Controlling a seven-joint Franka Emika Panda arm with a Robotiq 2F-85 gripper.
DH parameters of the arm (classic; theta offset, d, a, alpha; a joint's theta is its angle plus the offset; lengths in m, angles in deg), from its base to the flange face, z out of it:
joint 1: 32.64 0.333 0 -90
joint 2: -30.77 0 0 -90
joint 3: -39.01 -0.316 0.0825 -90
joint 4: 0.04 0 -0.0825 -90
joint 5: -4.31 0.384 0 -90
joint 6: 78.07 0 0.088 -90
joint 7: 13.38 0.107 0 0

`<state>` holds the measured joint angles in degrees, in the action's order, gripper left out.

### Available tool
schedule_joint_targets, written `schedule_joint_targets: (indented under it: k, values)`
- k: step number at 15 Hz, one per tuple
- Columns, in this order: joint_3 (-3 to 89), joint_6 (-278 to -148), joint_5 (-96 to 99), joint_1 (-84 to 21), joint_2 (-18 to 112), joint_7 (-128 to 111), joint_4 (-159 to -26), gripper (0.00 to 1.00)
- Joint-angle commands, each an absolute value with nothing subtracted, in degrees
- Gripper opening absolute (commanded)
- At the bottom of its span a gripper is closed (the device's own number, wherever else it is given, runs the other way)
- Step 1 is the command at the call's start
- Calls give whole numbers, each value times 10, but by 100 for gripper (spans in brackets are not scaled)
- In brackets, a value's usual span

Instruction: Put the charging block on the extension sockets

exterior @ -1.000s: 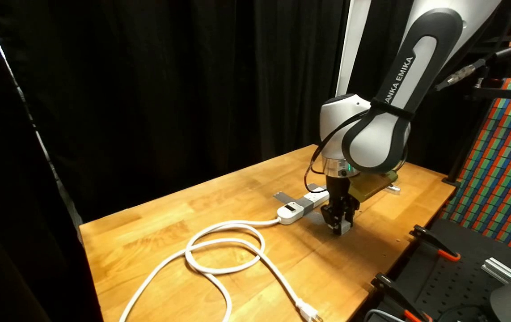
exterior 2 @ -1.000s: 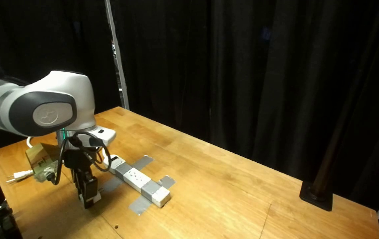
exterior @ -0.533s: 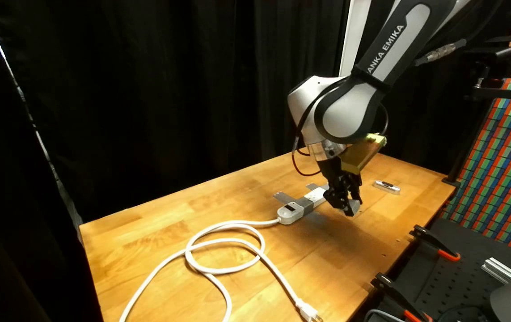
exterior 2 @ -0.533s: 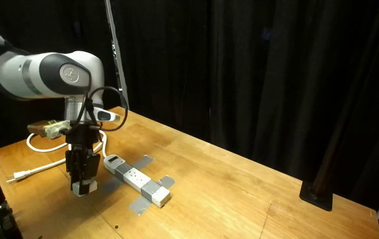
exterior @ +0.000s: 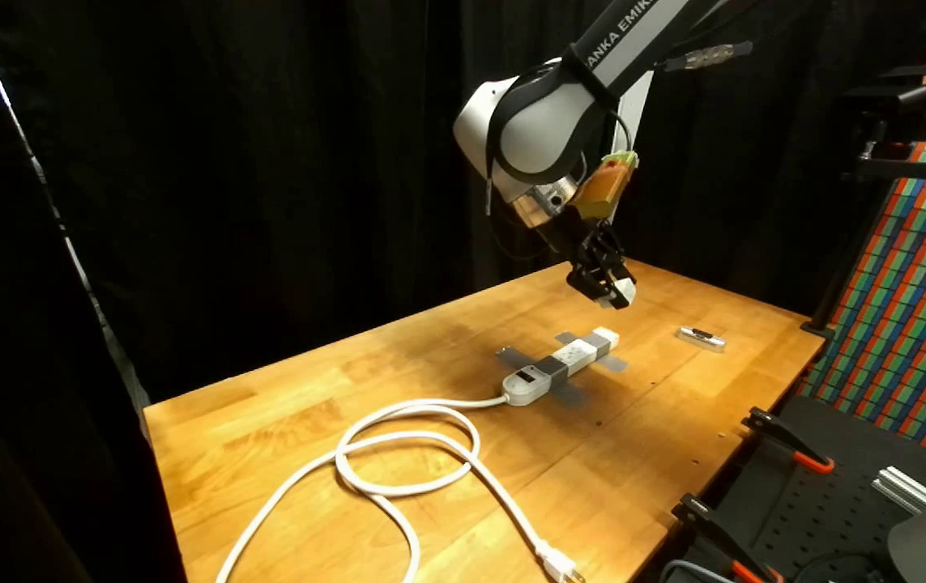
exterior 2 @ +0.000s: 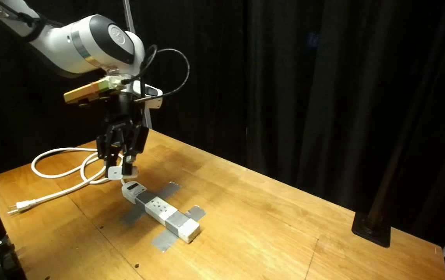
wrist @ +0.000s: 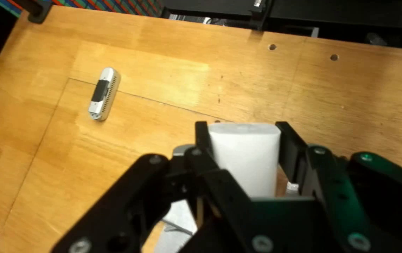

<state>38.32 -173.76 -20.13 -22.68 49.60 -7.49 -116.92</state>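
The charging block (wrist: 248,158) is a white, smooth, roughly cubic piece. My gripper (wrist: 243,135) is shut on it, with a black finger on each side. In an exterior view, the gripper (exterior: 610,290) is tilted and holds the block (exterior: 625,292) in the air above the table. The block also shows between the fingers in an exterior view (exterior 2: 115,172). The extension sockets (exterior 2: 160,208) are a white strip taped down with grey tape, also seen in an exterior view (exterior: 576,353). The strip is below the gripper, apart from the block. In the wrist view the gripper hides most of it.
The strip's white cable (exterior: 406,437) loops over the table to a plug (exterior: 557,563). A small silver and black device (exterior: 701,336) lies on the table, also in the wrist view (wrist: 104,94). Clamps (exterior: 787,437) grip the table edge. A black post foot (exterior 2: 371,230) stands at one corner.
My gripper has lifted the charging block from the table and carried it upward, to the right in an exterior view. The gripper has tilted. The strip and cable have not moved.
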Motion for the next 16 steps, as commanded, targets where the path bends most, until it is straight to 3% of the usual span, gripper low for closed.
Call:
schedule_joint_targets:
  k: [1,10,16]
  values:
    - [384,-1632,-251,-243,596,-169,-1031,23]
    - [409,-1505,-436,-258,823,-282,-797,23]
    - [402,-1514,-500,-282,897,-417,-758,23]
